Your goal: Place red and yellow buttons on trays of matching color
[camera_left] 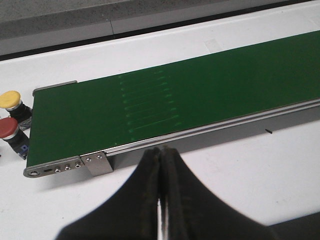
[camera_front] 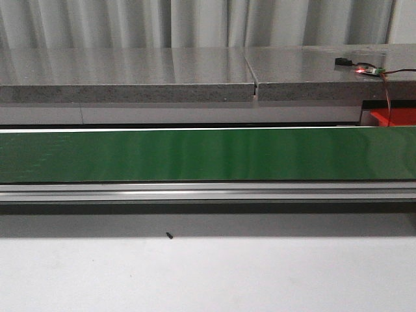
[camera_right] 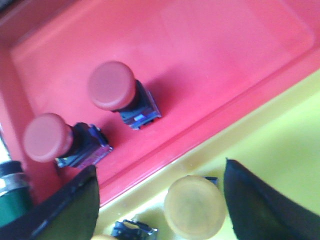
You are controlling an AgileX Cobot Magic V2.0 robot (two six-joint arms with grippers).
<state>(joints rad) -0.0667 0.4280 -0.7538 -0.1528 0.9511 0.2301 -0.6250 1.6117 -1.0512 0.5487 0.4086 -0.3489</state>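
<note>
We find two red buttons [camera_right: 111,85] lying in the red tray [camera_right: 220,55]; a yellow button [camera_right: 195,206] sits in the adjoining yellow tray [camera_right: 285,145], between the wide-spread right claw [camera_right: 160,200]. Left claw [camera_left: 161,152] is closed, empty, above the white surface [camera_left: 240,170] beside the green belt [camera_left: 200,95]; at its 9 o'clock end stand two more buttons [camera_left: 10,100].

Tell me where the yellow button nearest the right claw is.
In the right wrist view, the yellow button sits in the yellow tray, between the open right claw's fingers, just across the rim from the red tray holding two red buttons.
</note>
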